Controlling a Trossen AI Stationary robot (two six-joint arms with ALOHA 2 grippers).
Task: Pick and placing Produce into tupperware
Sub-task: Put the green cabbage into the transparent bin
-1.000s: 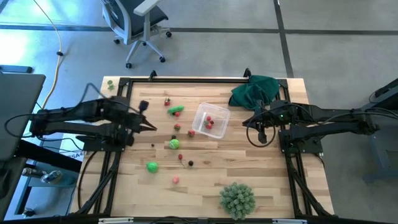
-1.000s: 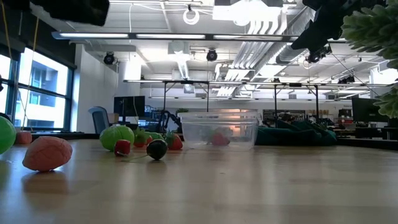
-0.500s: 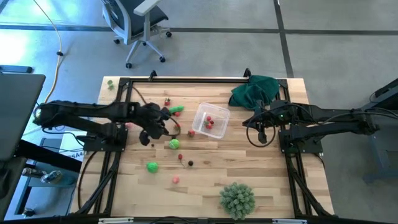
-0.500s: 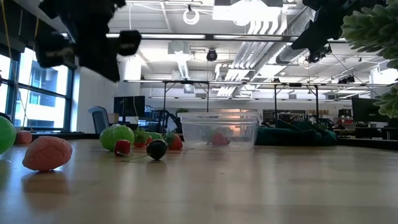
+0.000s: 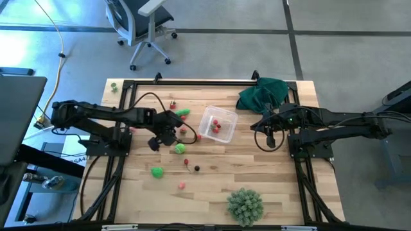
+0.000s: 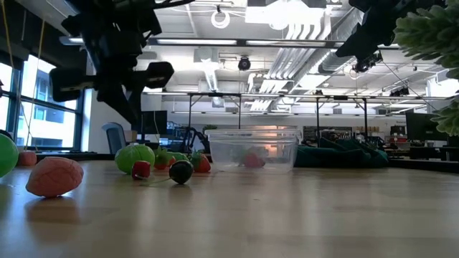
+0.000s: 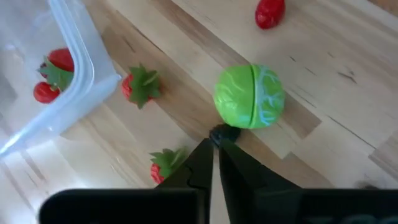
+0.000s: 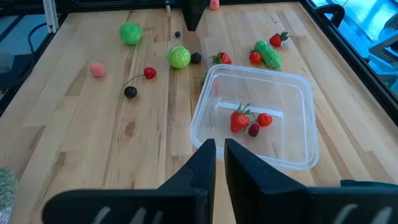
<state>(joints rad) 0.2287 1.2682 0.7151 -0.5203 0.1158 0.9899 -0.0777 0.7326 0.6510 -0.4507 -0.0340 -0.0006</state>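
The left end effector (image 5: 168,131) hangs over the middle of the pale wooden counter (image 5: 282,192), and in its wrist view the two dark fingers are pressed together with nothing between them. Just past their tips lies a round bright green toy cabbage (image 7: 249,96), with a small dark berry-like piece (image 7: 224,133) right at the fingertips, between them and the cabbage. From above, the cabbage (image 5: 180,148) sits just beside the end effector, on the side toward the front edge of the counter. Being a ball, the cabbage has no long axis to line up with, so my judgement is that any approach angle would serve once the fingers part.

The small clear square plastic tupperware (image 5: 218,124) stands a short way off toward the right arm, already holding a few red pieces (image 8: 239,121). Two small red strawberries with green leaves (image 7: 140,87) lie on the counter between the end effector and the tupperware wall. The left arm is plainly the nearer one to all the loose produce.

The right end effector (image 5: 261,124) waits on the far side of the tupperware, beside a dark green crumpled cloth (image 5: 263,93), its fingers nearly closed and empty.
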